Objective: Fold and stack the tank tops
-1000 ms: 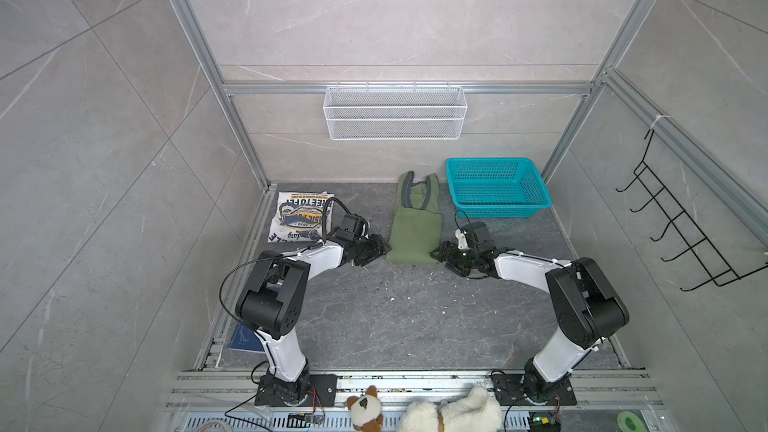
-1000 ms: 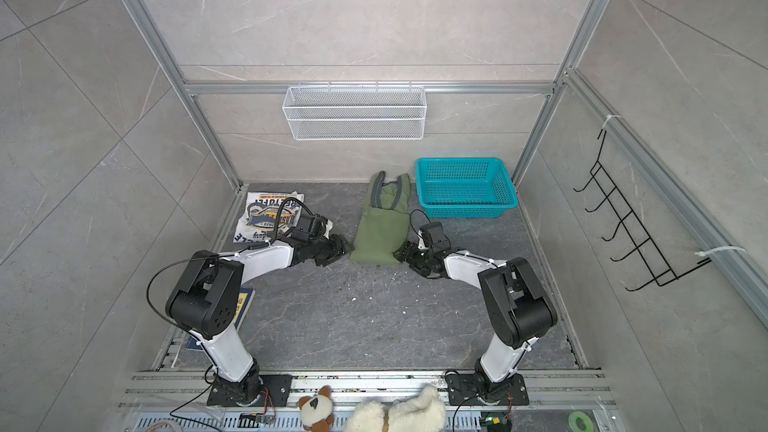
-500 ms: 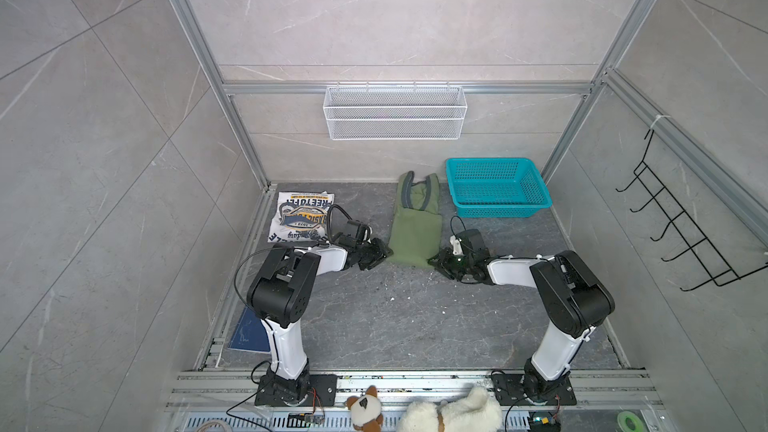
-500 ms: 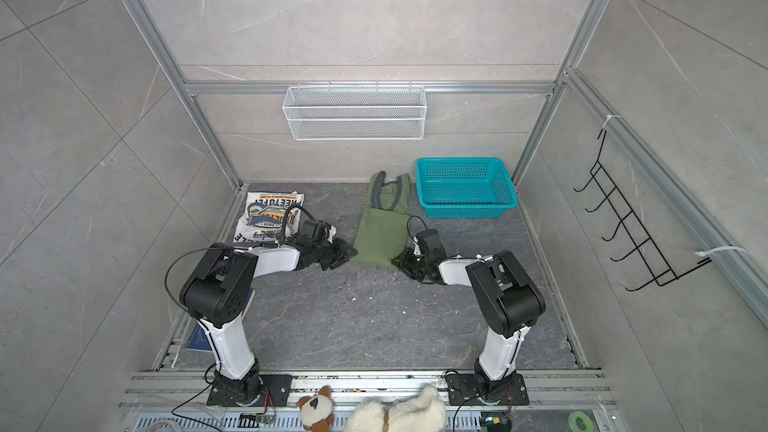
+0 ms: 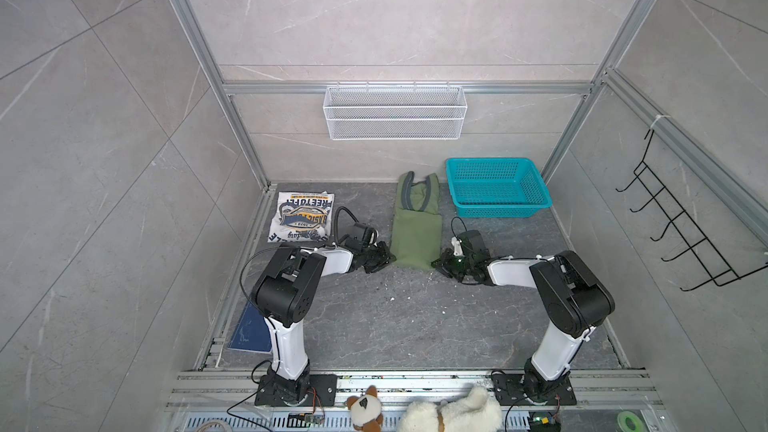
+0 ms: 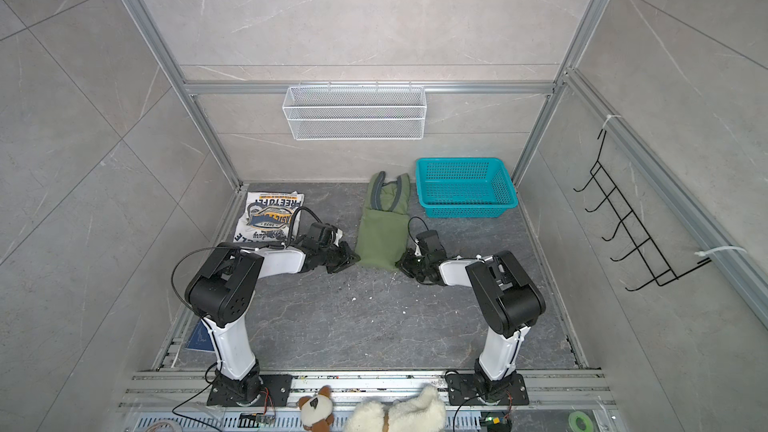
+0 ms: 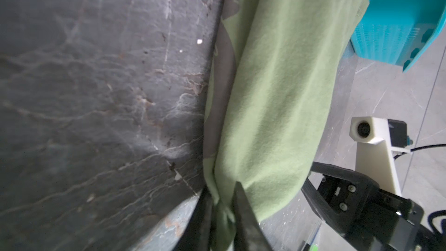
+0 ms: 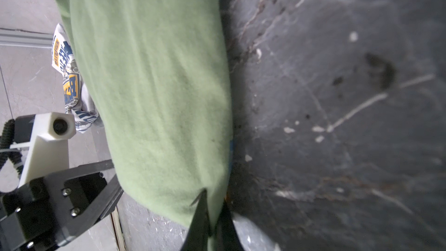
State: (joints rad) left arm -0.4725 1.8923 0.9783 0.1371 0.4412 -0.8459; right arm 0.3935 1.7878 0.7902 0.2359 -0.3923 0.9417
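Pale grey marble-look tile walls (image 5: 395,14) close in three sides, braced by an aluminium frame (image 5: 282,88). A white wire basket (image 5: 395,118) hangs on the back wall — a black hook rack (image 5: 681,218) on the right one. The tabletop (image 5: 395,317) is dark grey veined stone, speckled with white flecks; the light is even.

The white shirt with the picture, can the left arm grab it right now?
Probably not yet. The white shirt lies near the left gripper with nothing between, but that gripper is shut on the green shirt's near corner, so it would have to let go first.
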